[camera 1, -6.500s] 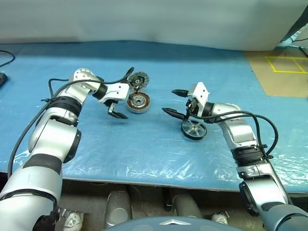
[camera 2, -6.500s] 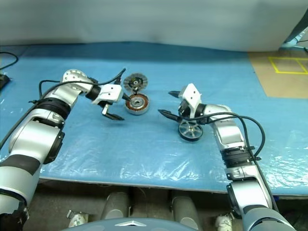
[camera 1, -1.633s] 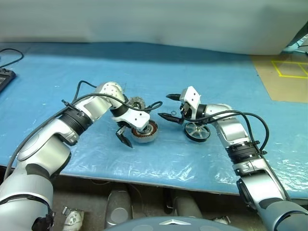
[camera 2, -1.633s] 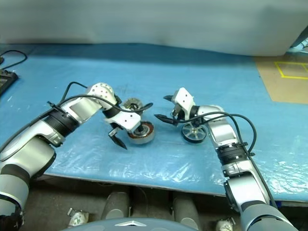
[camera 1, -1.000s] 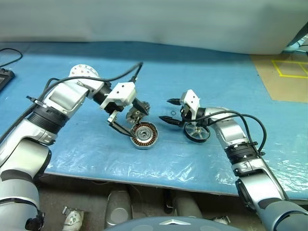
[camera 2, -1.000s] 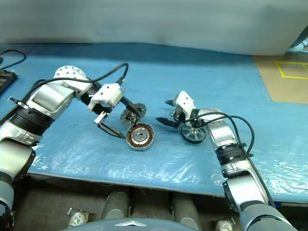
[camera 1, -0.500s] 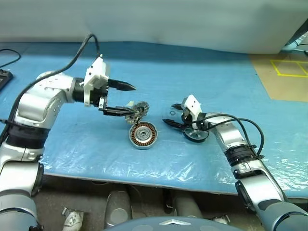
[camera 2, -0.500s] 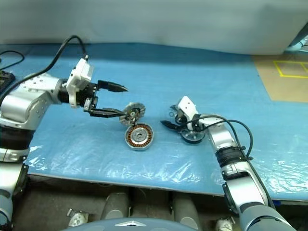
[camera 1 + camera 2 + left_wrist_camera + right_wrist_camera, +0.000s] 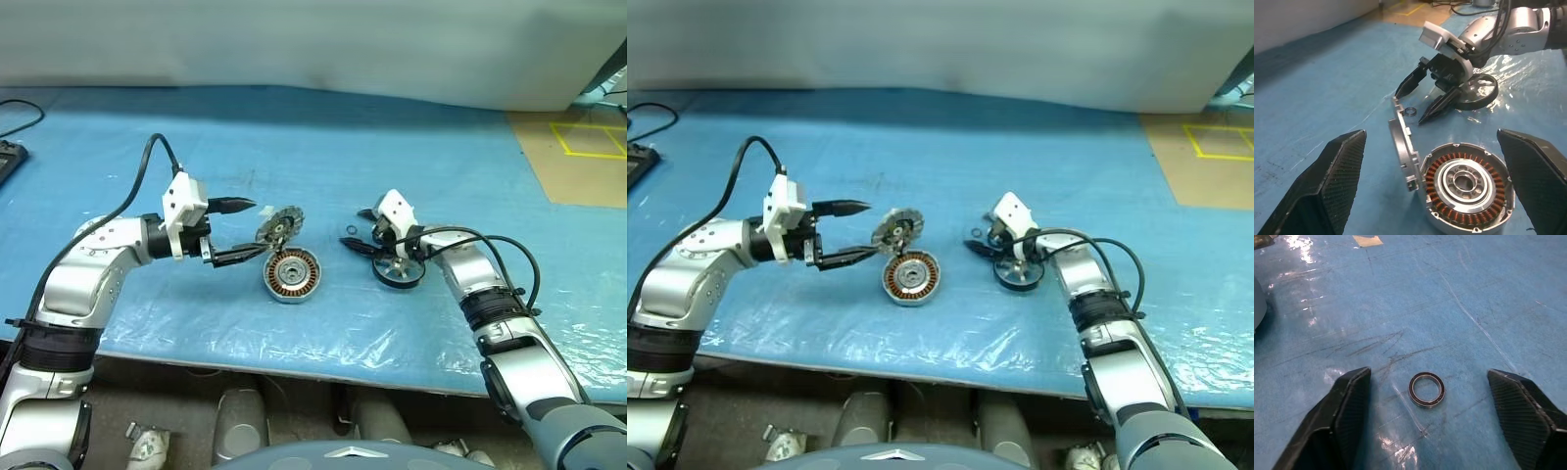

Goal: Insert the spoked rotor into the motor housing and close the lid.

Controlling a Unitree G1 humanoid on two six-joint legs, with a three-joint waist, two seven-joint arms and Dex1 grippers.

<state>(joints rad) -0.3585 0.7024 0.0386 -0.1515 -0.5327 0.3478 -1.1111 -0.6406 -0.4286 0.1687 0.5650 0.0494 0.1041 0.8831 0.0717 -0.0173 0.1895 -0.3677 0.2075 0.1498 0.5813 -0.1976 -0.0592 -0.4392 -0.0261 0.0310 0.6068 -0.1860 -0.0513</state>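
Observation:
The motor housing (image 9: 292, 275) lies flat on the blue sheet, its copper windings facing up (image 9: 1466, 183). The lid (image 9: 279, 223) stands on edge just behind it, ribbed face towards me, leaning against the housing (image 9: 1400, 142). My left gripper (image 9: 257, 228) hovers open and level a little to the left of both, holding nothing. The spoked rotor (image 9: 399, 271) lies flat to the right, under my right wrist (image 9: 1479, 95). My right gripper (image 9: 358, 230) is open just past the rotor's left side. Its fingers (image 9: 1342, 426) straddle a tiny washer ring (image 9: 1426, 389) on the sheet.
The blue plastic sheet (image 9: 323, 137) covers the table up to the pale back wall. The table's front edge (image 9: 294, 367) runs close below the parts. A brown board with yellow tape (image 9: 578, 147) lies at the far right, and a black cable (image 9: 15, 117) at the far left.
My left arm swung away from the housing and lid, turned level, then dropped lower and back to the left. My right gripper sank slightly over the ring and its fingers narrowed a little. The housing and lid moved closer to me; the rotor stayed about where it was.

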